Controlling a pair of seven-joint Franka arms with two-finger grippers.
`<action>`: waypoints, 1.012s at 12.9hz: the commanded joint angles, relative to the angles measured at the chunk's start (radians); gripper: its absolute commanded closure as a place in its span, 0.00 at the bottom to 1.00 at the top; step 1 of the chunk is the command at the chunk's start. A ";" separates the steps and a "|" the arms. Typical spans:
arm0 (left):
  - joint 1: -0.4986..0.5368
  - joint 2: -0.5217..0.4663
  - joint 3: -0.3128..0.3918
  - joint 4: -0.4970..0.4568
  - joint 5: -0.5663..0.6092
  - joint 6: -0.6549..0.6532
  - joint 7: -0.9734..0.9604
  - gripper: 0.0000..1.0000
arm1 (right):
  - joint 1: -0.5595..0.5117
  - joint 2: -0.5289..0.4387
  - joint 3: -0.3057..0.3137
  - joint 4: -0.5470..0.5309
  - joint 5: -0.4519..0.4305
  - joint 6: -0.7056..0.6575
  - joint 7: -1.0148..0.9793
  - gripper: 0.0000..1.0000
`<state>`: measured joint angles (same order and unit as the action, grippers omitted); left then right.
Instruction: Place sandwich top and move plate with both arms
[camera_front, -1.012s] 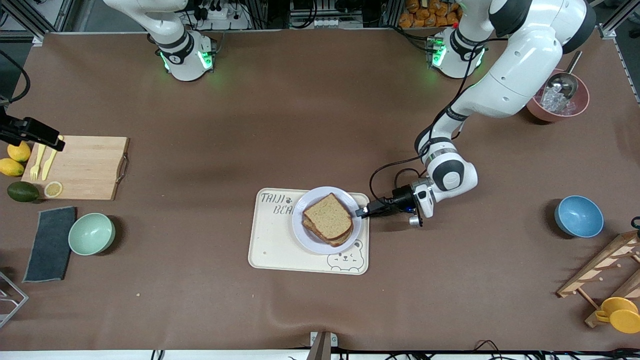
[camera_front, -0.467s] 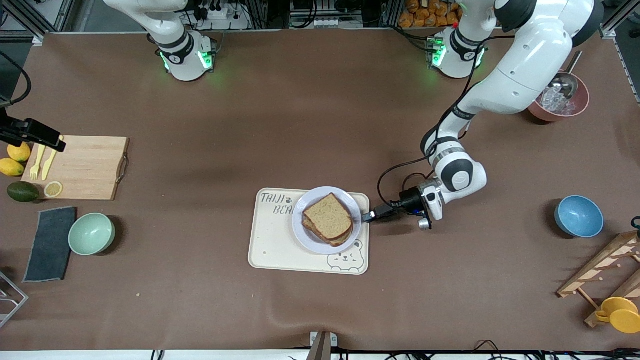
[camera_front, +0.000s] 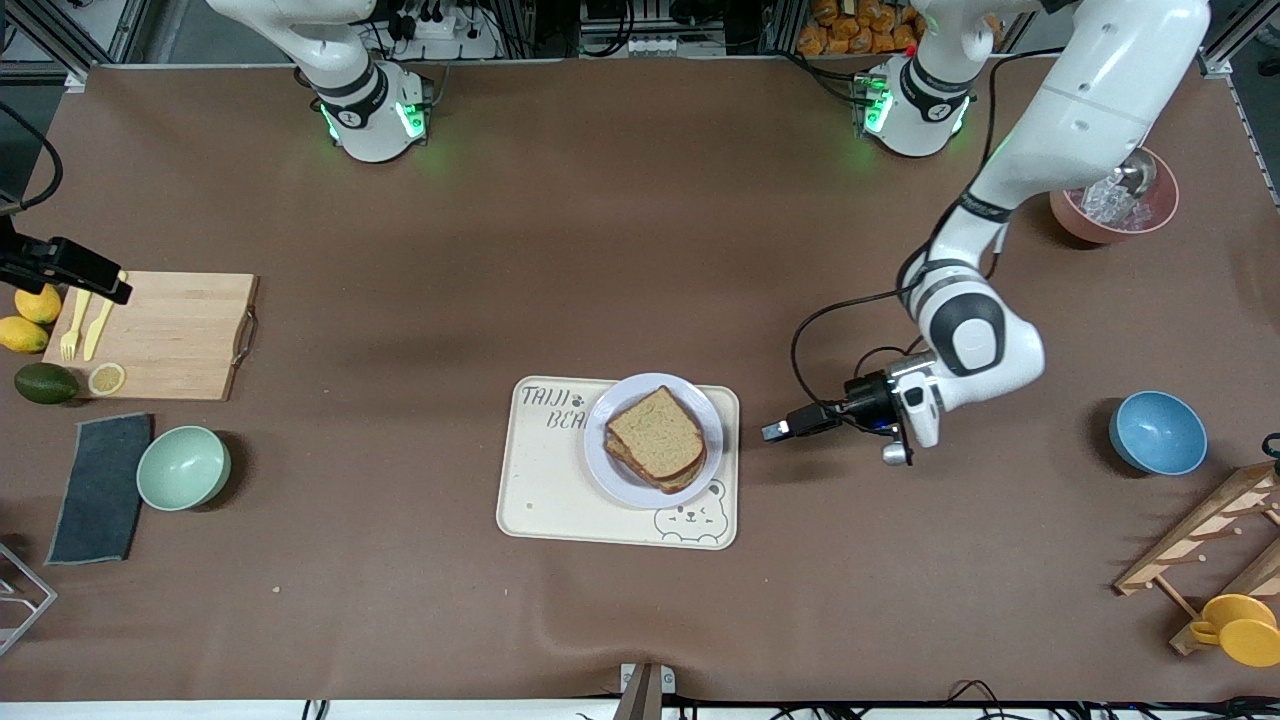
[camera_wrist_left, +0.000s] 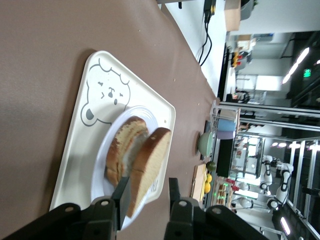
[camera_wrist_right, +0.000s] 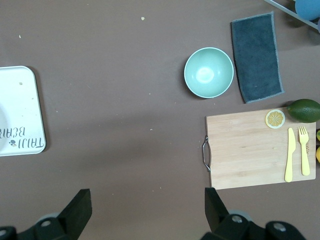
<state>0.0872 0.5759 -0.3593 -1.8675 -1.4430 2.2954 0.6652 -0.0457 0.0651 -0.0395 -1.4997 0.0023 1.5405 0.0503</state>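
Bread first: the speckled brown wholemeal slice that serves as the sandwich top (camera_front: 655, 433) lies flat on a second slice of the same bread, the pair slightly askew. Both sit on the small round pale lavender-white plate (camera_front: 700, 395). That plate rests on the cream rectangular bear-print tray (camera_front: 545, 500), at the tray's end toward the left arm.

My left gripper (camera_front: 785, 428) hangs low over the bare brown table, just beside the tray's edge at the left arm's end and apart from it. It lies roughly level and points at the plate. In the left wrist view I see its two black fingers (camera_wrist_left: 122, 200) parted by a narrow gap with nothing between them. The edge of the top slice (camera_wrist_left: 150, 165) and the plate's rim (camera_wrist_left: 100, 170) show past the tips.

My right arm waits. Its right gripper (camera_front: 115, 290) is over the rectangular wooden cutting board (camera_front: 170, 335), above the yellow plastic fork and knife (camera_front: 85, 325). From its wrist camera the fingers (camera_wrist_right: 80, 210) are spread wide and empty. Below them I see the board (camera_wrist_right: 250, 150), a mint-green bowl (camera_wrist_right: 209, 72) and a dark grey cloth (camera_wrist_right: 257, 57).
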 joint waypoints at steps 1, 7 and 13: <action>0.096 -0.083 -0.001 0.008 0.209 -0.132 -0.192 0.63 | -0.011 0.010 0.007 0.026 -0.001 -0.005 0.014 0.00; 0.220 -0.163 -0.001 0.299 0.818 -0.500 -0.648 0.65 | -0.011 0.012 0.007 0.026 -0.001 -0.003 0.014 0.00; 0.183 -0.304 -0.024 0.436 1.281 -0.701 -0.733 0.56 | -0.011 0.012 0.007 0.029 -0.001 -0.007 0.014 0.00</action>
<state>0.2931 0.3251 -0.3776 -1.4306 -0.2701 1.6416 -0.0498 -0.0459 0.0652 -0.0398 -1.4948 0.0023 1.5411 0.0503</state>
